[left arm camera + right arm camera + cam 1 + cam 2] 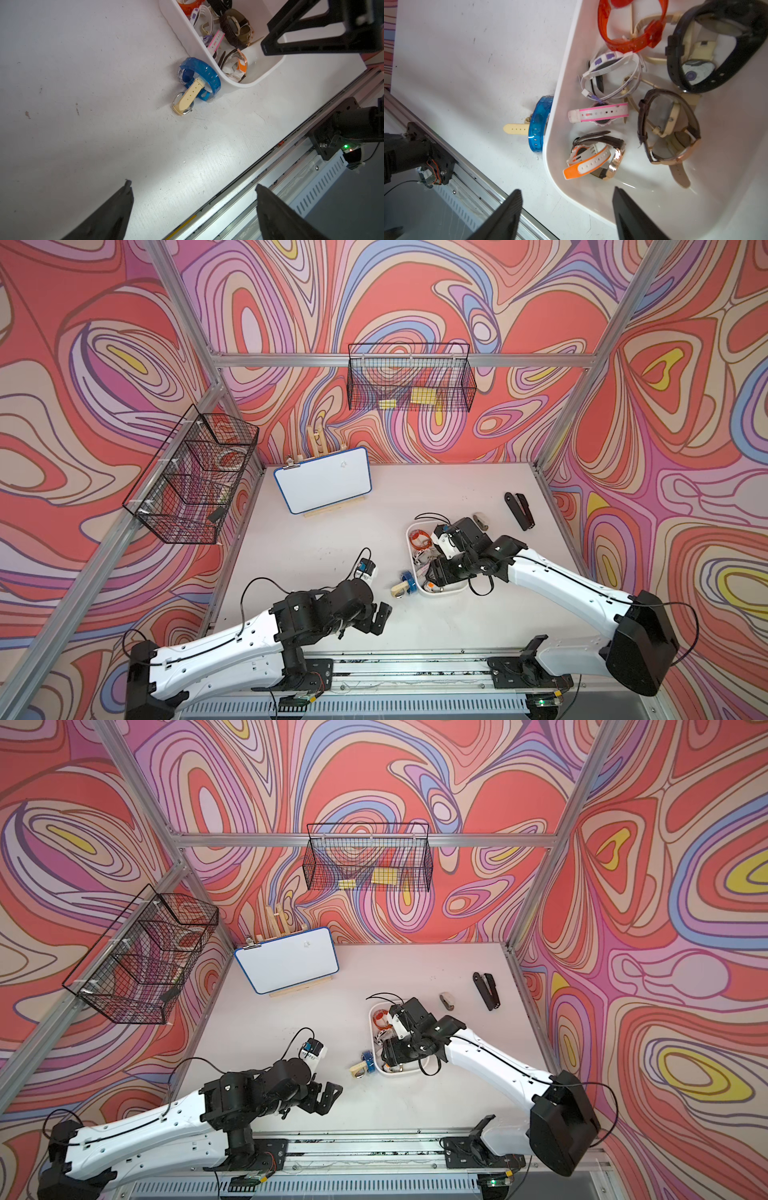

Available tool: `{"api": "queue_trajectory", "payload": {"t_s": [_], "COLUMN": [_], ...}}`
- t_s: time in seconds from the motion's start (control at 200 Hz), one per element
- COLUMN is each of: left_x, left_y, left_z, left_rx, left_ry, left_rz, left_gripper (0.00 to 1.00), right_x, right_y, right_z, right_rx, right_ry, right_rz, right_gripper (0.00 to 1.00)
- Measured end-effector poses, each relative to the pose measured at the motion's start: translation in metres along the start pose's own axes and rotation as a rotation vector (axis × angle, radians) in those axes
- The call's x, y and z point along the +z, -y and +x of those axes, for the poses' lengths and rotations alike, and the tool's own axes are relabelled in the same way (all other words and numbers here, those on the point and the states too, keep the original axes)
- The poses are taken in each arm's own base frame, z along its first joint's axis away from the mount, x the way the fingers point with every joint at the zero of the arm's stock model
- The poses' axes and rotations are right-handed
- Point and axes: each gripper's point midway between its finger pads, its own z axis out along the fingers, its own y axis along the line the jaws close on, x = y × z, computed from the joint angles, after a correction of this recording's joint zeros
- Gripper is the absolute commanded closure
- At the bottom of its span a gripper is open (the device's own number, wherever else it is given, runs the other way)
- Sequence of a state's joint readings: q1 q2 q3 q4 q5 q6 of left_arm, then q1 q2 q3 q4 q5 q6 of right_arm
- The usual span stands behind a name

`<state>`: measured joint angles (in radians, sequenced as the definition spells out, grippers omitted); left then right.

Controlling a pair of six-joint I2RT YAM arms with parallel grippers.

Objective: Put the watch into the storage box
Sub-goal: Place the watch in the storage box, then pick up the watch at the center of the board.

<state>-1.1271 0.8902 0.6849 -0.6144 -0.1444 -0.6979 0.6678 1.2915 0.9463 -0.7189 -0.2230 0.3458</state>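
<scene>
While left pincer [192, 184], right pincer [566, 189] gape empty, storage box [562, 62] holds jumbled watches [598, 113]; blue watch [538, 124] outside, touching wall.

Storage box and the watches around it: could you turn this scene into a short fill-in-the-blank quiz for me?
1. ____ watches lie on the table right beside the storage box: the blue watch and the cream watch.
2. The red see-through watch lies ____ the storage box.
3. The left tool and the right tool both stand ____, gripping nothing.

Missing words: Two; inside; open.
</scene>
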Motion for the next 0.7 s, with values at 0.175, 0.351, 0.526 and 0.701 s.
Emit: {"api": "queue_trajectory", "payload": {"t_s": [0.175, 0.351, 0.526, 0.701], "left_x": [0.031, 0.056, 0.079, 0.1], "left_y": [-0.001, -0.007, -0.013, -0.02], "left_z": [0.014, 0.013, 0.001, -0.012], "left_rx": [0.065, 0.119, 0.158, 0.204], "left_ry": [-0.104, -0.159, -0.147, -0.129], "left_rz": [-0.059, -0.118, -0.134, -0.146], "left_gripper": [0.01, 0.02, 0.03, 0.13], "right_x": [-0.016, -0.027, -0.032, -0.043], "right_y": [-0.003, -0.004, -0.003, -0.007], "right_z": [0.005, 0.011, 0.02, 0.019], "right_rx": [-0.001, 0.003, 0.022, 0.036], "right_ry": [0.057, 0.095, 0.111, 0.15], "right_rz": [-0.027, -0.046, -0.057, -0.081], "right_gripper": [0.02, 0.02, 0.02, 0.02]}}
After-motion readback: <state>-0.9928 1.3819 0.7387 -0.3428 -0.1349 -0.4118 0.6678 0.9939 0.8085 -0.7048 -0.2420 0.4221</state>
